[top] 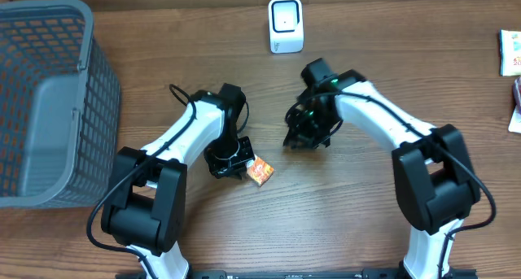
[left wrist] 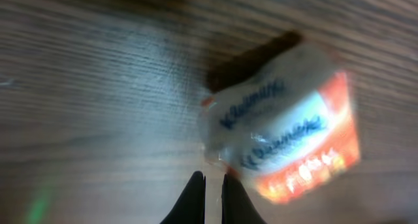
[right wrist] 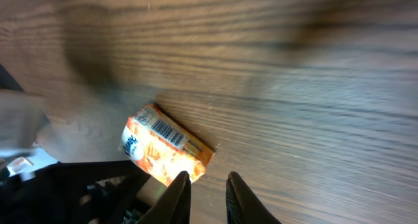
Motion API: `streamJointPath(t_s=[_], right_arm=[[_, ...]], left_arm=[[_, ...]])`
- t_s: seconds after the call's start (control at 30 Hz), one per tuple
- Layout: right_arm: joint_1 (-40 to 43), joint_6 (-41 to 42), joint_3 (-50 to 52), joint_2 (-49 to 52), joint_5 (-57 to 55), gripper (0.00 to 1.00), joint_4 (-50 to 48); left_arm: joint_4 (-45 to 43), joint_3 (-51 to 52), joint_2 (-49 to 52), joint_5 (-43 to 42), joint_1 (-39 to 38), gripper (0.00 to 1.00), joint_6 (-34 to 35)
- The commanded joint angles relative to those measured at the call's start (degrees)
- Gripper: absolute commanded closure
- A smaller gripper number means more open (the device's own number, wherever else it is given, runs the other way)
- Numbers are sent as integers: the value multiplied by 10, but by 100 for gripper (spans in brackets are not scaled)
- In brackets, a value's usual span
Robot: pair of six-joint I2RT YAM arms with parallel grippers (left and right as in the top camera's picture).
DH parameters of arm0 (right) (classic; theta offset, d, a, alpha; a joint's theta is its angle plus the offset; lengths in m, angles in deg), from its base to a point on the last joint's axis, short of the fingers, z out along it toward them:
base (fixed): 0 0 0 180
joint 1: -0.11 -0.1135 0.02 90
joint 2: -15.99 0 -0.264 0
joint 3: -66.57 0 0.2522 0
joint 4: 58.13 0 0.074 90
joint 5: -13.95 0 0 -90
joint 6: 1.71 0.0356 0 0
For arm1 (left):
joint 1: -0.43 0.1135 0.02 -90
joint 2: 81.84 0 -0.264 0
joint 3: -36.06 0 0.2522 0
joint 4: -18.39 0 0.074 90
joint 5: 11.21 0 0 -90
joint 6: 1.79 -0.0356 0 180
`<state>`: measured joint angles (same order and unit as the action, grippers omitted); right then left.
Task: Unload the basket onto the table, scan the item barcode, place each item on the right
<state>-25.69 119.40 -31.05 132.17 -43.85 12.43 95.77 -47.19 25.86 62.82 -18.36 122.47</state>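
Observation:
The item is a small orange-and-white snack packet (top: 260,172) lying on the table between the two arms. In the left wrist view the packet (left wrist: 287,136) is blurred, and its thin sealed corner lies near my left gripper (left wrist: 213,178), which is shut and empty. My left gripper (top: 236,167) sits just left of it in the overhead view. The right wrist view shows the packet (right wrist: 166,149) with its barcode facing up. My right gripper (right wrist: 208,178) stands slightly open beside it, holding nothing, and my right gripper (top: 299,139) is up and right of the packet. The white scanner (top: 286,25) stands at the back.
A grey mesh basket (top: 81,108) fills the left side. More packets (top: 510,53) lie at the right edge. Bare wood lies between the arms and the scanner.

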Motion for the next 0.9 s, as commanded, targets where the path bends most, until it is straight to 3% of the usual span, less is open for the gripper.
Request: streamJointPath(t_s=[0.0,0.17,0.3,0.43,0.47,0.6,0.77,0.87], right_arm=[[12,-26,-12,-20,-7,87,5],[-19,-11,16,-19,-7,94,-22],[-49,20,41,-19,-6,91,-51],[-58,18,41,-19,-6,65,-54],[-57,17,41,-19,-6,63,-53],[-49,17,41,-19,-6,49,-53],[-56,-23,40,-19,-7,51,-56],[-86,-33,30,-20,-69,51,-44]], left_arm=[[-53,44,4,-19,-4,96,62],[-100,48,4,-17,-1,96,76],[-135,46,4,-30,23,96,75],[-171,33,4,-32,52,96,38],[-169,23,4,-35,57,96,24],[-119,-30,4,-40,69,96,-24],[1,-138,4,-3,80,96,-76],[16,-161,4,50,80,86,-64]])
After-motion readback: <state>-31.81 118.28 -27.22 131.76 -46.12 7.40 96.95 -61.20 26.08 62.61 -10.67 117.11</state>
